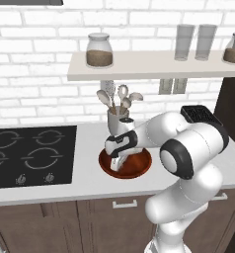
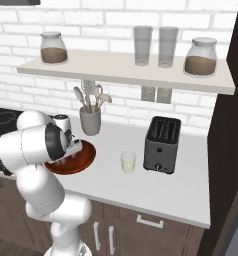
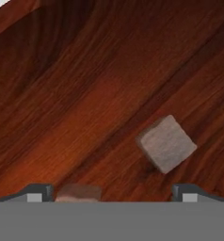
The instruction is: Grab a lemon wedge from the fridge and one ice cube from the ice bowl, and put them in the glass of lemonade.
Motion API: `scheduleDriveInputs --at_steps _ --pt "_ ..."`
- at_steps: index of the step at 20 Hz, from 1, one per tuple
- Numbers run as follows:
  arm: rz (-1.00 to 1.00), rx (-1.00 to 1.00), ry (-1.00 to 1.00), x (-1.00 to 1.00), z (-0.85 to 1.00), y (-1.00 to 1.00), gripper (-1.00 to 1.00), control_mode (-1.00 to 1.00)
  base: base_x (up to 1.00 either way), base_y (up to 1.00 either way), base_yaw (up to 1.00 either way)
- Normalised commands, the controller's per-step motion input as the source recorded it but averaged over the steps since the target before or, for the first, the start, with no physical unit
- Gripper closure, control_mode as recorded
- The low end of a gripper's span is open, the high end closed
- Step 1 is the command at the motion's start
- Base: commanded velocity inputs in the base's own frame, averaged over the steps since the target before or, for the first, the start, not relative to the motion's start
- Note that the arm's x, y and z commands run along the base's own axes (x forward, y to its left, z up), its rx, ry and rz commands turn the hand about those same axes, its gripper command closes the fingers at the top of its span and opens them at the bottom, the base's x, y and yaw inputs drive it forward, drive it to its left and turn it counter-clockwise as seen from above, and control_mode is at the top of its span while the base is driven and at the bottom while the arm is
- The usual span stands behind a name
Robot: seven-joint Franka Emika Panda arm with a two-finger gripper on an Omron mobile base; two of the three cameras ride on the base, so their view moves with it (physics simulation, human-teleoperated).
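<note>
Counter [image 2: 181,185]: ice bowl [image 2: 83,161], glass of lemonade [image 2: 128,162], toaster [image 2: 162,144], utensil cup [image 2: 90,120].

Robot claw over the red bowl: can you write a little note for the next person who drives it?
Claw: open, holding nothing, low inside the round reddish-brown wooden ice bowl.
Pale translucent ice cube: loose on the bowl floor, just ahead between the tips, toward the right one; a second cube lies by the left tip.
Small clear glass of pale yellow lemonade: on the counter left of the black toaster.
Done: no ice grabbed; whether the lemon wedge is in cannot be told.
Left: pinch one cube, drop it in the glass.
</note>
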Motion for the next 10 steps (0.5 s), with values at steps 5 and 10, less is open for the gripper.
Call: scheduleDriveInputs --at_steps 5,10 --pt "0.0 0.0 0.0 0.0 -0.1 0.0 -1.0 -1.0 0.0 0.0 0.0" --pt "0.0 0.0 0.0 0.0 -0.03 0.0 1.0 -1.0 0.0 0.0 0.0"
